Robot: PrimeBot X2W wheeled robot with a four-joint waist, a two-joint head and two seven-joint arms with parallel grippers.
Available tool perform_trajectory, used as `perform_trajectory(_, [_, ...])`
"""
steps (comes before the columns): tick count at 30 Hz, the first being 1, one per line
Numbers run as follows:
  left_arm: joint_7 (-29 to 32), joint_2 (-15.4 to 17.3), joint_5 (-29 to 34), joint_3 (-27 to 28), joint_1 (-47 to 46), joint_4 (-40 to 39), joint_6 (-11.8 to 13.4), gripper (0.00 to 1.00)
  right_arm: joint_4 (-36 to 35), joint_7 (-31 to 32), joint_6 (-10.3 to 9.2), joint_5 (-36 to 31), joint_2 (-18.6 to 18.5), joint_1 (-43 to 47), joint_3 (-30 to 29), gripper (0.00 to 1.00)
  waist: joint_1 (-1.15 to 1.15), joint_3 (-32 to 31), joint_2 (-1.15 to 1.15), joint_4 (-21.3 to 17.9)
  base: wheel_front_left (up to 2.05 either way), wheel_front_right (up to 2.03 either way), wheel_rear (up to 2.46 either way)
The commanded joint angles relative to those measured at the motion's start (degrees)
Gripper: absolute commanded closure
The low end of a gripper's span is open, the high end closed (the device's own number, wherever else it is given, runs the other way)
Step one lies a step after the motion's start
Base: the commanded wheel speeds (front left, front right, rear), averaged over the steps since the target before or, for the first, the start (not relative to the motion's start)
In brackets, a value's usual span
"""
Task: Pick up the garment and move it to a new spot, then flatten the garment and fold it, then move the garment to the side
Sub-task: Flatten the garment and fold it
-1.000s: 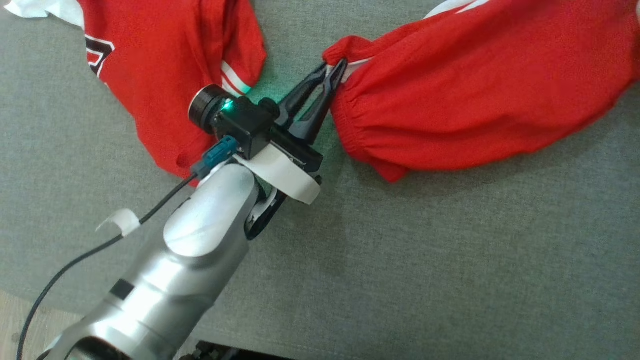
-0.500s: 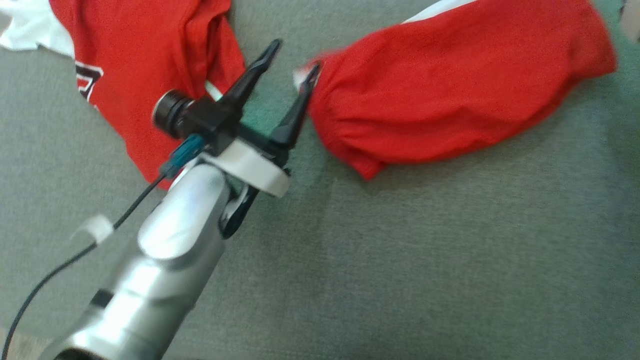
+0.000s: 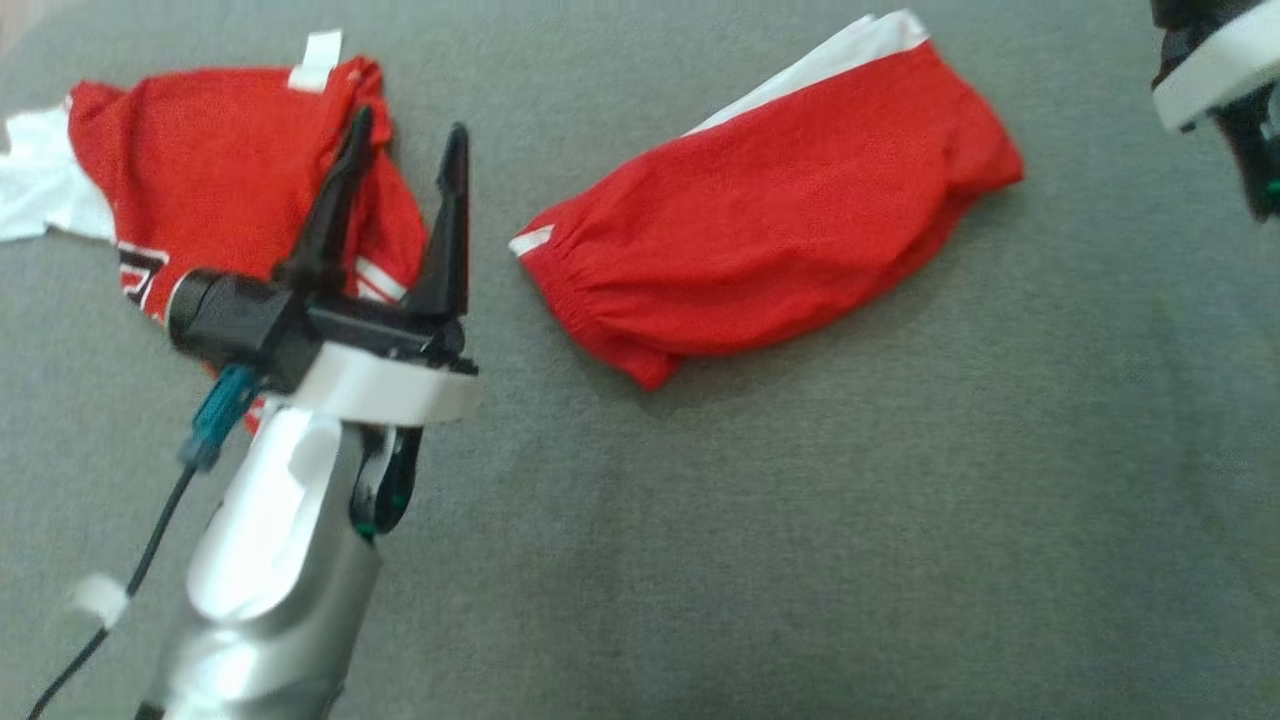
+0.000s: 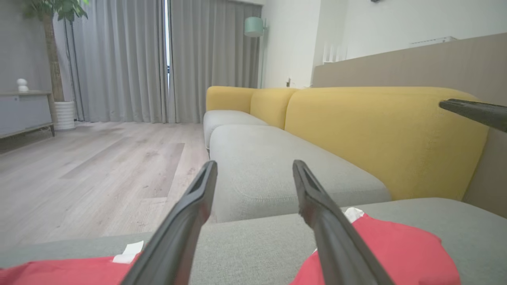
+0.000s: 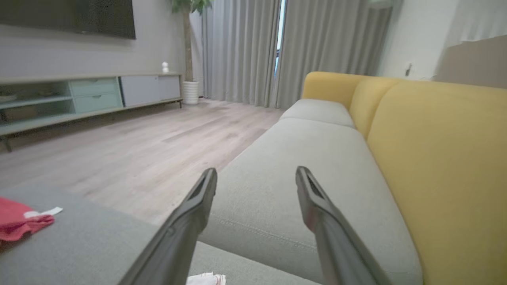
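Spread wide, holding nothing: left gripper, right gripper. Folded shorts at 3 o'clock from left gripper. Risk of undoing fold through one-sided regrasp, or snagging jersey beneath.

One folded red garment, seemingly one red jersey, two pairs of jaws

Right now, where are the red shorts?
Head view, upper centre: the red shorts lie on the grey cushion, just right of the open left gripper and the red jersey, apart from both.
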Motion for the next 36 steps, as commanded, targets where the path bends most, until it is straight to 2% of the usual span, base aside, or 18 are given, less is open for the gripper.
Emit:
perform_trajectory(1, [-0.3,1.1,1.3,3.5,0.8,-3.2,0.5,0.0,-2.9,-0.6,-0.05,-2.2,0.8,4.2,-4.6,0.0,0.02,-2.7,0.0,-2.3,0.0,0.0,0.0])
perform_trajectory(5, [-0.3,-0.1,2.4,7.1,5.3,-5.8,0.7,0.0,-8.6,-0.6,-0.05,-9.4,4.9,14.2,-17.5,0.0,0.02,-5.2,0.0,-3.8,0.0,0.0,0.0])
perform_trajectory(6, [-0.3,-0.4,2.9,7.7,6.5,-6.2,0.7,0.0,-10.0,-0.6,-0.05,-11.2,6.5,17.0,-20.9,0.0,0.02,-5.8,0.0,-4.1,0.0,0.0,0.0])
perform_trajectory(7, [-0.3,-1.1,3.5,8.9,8.9,-7.0,0.5,0.0,-13.2,-0.6,-0.05,-14.8,10.3,22.8,-27.1,0.0,0.02,-6.9,0.0,-4.8,0.0,0.0,0.0])
perform_trajectory(13, [-0.3,-3.5,5.8,12.2,15.9,-8.9,0.1,0.0,-22.2,-0.6,-0.05,-26.1,23.1,39.6,-38.8,0.0,0.02,-9.7,0.0,-6.1,0.0,0.0,0.0])
perform_trajectory(16, [-0.3,-4.6,6.5,12.9,19.2,-8.7,0.1,0.0,-25.6,-0.6,-0.05,-29.7,27.2,46.6,-42.0,0.0,0.02,-10.7,0.0,-6.8,0.0,0.0,0.0])
perform_trajectory(19, [-0.3,-5.3,6.9,13.6,21.6,-9.1,0.0,0.0,-28.0,-0.6,-0.05,-31.6,28.4,51.4,-42.9,0.0,0.02,-11.1,0.0,-7.2,0.0,0.0,0.0])
perform_trajectory(24, [-0.3,-5.6,7.3,13.7,23.1,-9.6,-0.3,0.0,-30.4,-0.6,-0.05,-29.1,28.7,53.8,-43.1,0.0,0.02,-10.9,0.0,-7.1,0.0,0.0,0.0])
perform_trajectory(30, [-0.3,-5.7,7.1,12.7,21.8,-9.6,-1.1,0.0,-30.6,-0.6,-0.05,-29.3,28.7,52.1,-44.7,0.0,0.02,-9.2,0.0,-5.6,0.0,0.0,0.0])
perform_trajectory(36, [-0.3,-5.7,6.6,11.4,19.8,-9.3,-1.7,0.0,-27.6,1.5,-0.05,-30.3,28.7,46.4,-47.8,0.0,0.02,-5.4,0.0,-2.5,0.0,0.0,0.0])
